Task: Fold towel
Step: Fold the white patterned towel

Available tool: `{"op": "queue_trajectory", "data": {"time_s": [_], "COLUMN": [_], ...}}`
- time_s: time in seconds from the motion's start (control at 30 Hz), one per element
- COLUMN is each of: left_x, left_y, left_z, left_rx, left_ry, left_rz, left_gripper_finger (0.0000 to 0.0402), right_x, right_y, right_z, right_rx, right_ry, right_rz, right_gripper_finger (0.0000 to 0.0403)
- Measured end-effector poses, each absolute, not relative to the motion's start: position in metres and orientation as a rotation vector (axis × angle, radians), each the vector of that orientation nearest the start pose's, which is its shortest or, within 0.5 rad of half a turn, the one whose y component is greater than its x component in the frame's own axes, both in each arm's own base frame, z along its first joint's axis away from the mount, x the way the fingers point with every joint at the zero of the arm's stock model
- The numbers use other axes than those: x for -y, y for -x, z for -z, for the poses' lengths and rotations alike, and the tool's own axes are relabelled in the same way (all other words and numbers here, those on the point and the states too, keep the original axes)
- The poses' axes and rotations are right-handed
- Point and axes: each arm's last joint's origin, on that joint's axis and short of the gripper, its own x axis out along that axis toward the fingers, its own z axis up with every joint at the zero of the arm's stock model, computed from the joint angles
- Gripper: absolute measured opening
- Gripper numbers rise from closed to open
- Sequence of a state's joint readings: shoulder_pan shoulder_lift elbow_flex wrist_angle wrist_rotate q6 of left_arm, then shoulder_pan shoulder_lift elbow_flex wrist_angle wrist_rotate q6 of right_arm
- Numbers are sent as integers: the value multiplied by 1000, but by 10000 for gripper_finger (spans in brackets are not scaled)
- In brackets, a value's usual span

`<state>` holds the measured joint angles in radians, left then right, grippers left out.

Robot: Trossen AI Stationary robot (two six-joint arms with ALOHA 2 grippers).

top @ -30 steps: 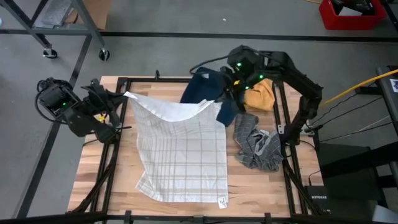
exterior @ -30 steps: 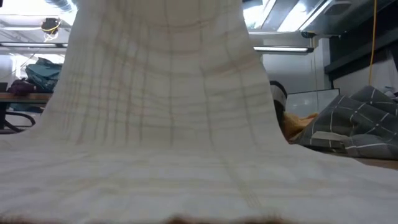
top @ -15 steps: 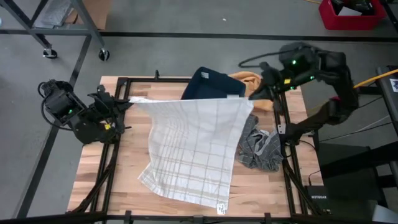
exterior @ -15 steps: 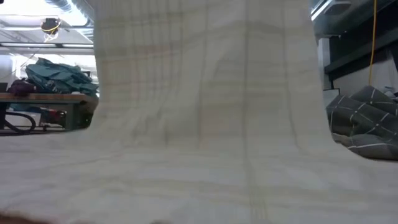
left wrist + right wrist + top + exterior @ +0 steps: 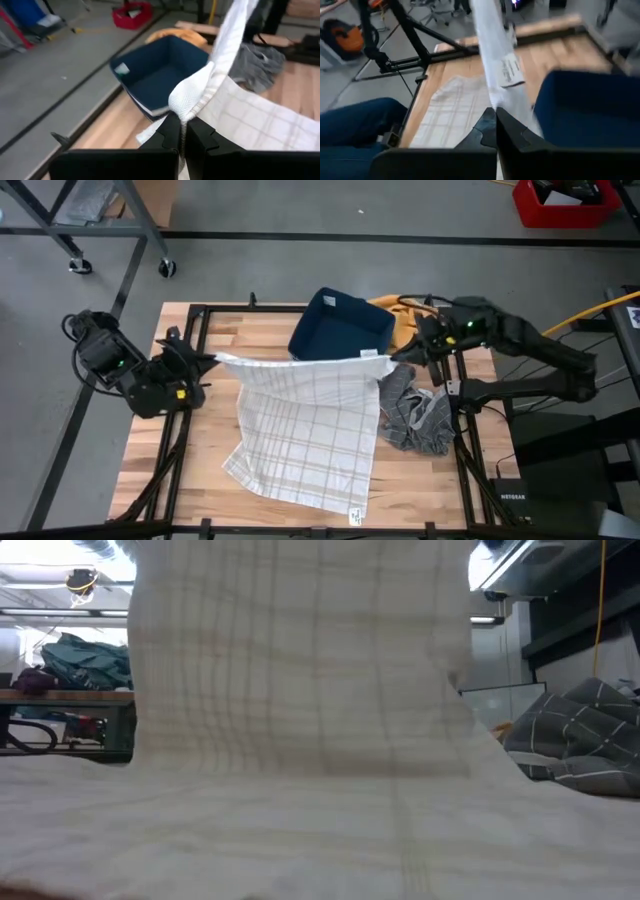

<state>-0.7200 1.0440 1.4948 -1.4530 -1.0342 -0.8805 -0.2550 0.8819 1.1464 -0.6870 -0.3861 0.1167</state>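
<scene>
A white towel with tan checks is held up by its two far corners; its near part lies on the wooden table. My left gripper is shut on the left far corner, and my right gripper is shut on the right far corner. In the low view the towel hangs like a curtain and fills the middle and bottom of the picture. The top edge runs nearly straight between the grippers. My left gripper pinches the towel's left far corner between its two fingers, coming level from the table's left; the cloth is bunched at the tips. My right gripper pinches the right far corner, next to the sewn label, coming from the table's right. The towel hangs below both, its near part on the table.
A dark blue bin stands at the far middle of the table, just behind the towel's top edge. An orange cloth lies beside it, and a crumpled grey checked cloth lies at the right. Black frame rails border the table.
My right gripper has swung out toward the table's right edge and then come nearer and lower, carrying the towel's right far corner. The top edge, slack and sagging a second ago, is now drawn nearly straight. My left gripper has moved a little toward the near edge.
</scene>
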Motion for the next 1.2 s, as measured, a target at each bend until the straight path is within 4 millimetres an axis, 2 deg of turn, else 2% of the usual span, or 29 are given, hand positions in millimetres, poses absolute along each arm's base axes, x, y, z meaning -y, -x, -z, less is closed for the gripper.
{"op": "queue_trajectory", "data": {"time_s": [0.13, 0.23, 0.43, 0.57, 0.77, 0.93, 1.2], "left_x": [72, 81, 102, 116, 136, 155, 190], "left_y": [-117, -125, -132, -133, -127, -122, -110], "left_z": [-419, -417, -412, -408, -402, -401, -399], "left_rx": [-513, -570, -651, -700, -768, -779, -788], "left_ry": [98, 124, 141, 169, 216, 276, 390], "left_rz": [-465, -385, -246, -168, -90, -4, 119], "left_gripper_finger": [0, 0, 0, 0, 0, 0, 0], "right_x": [30, 22, -9, -34, -79, -127, -200], "right_y": [-162, -169, -175, -174, -179, -191, -205], "right_z": [-370, -361, -363, -362, -351, -335, -318], "right_rx": [-438, -449, -432, -459, -527, -556, -426], "right_ry": [-386, -430, -418, -452, -489, -471, -492], "right_rz": [-79, -120, -276, -276, -233, -251, -360], "right_gripper_finger": [0, 0, 0, 0, 0, 0, 0]}}
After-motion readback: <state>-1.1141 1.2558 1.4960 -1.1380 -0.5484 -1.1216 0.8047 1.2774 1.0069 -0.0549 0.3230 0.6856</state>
